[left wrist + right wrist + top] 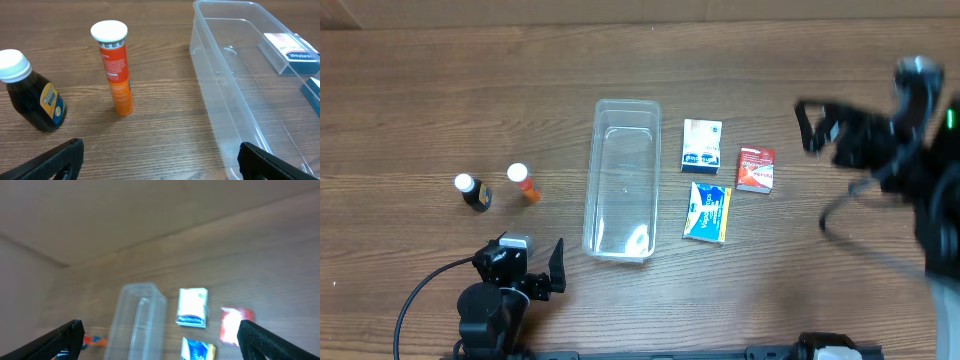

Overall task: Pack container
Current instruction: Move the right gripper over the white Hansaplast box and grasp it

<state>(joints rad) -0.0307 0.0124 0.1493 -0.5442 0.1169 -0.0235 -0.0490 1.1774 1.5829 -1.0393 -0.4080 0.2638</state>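
The clear plastic container [620,180] lies empty in the middle of the table; it also shows in the left wrist view [240,85] and the right wrist view [137,320]. Left of it stand an orange tube [523,183] [116,70] and a dark bottle [473,192] [32,92], both white-capped. Right of it lie a white-blue box [702,145] [192,307], a blue-yellow box [708,211] [198,350] and a red box [756,168] [235,324]. My left gripper [532,262] [160,160] is open and empty, low near the container's near left corner. My right gripper [817,127] [160,335] is open and empty, raised at the right.
The wooden table [420,90] carries everything. The right arm's black cable [850,205] loops over the table at the right edge.
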